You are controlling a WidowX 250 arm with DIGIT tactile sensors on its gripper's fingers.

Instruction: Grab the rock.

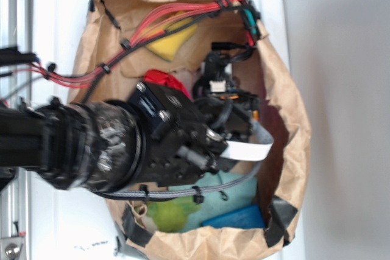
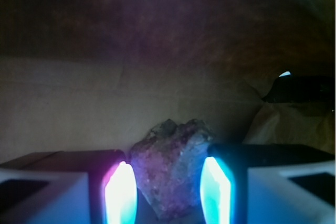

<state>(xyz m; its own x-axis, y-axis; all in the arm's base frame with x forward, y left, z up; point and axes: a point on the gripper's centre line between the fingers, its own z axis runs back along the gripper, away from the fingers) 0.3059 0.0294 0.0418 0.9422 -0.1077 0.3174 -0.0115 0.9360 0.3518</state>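
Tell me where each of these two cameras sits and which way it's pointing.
Exterior: above, looking down into the paper bag; shows the arm reaching in over the yellow sponge and green ball.
Wrist: on the gripper, looking mostly down at the bag floor; shows both glowing fingers flanking the rock.
Shared: the bag; the rock is hidden from above.

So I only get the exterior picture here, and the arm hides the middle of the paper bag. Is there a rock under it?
Observer: Yes. The wrist view shows the rock, lumpy and grey-brown, on the bag's floor.
Operator: Where is the gripper relative to it?
Observer: The gripper straddles it, one glowing finger on each side.
Operator: Is it squeezing yet?
Observer: I cannot tell; the fingers look very close to the stone, but contact is unclear.
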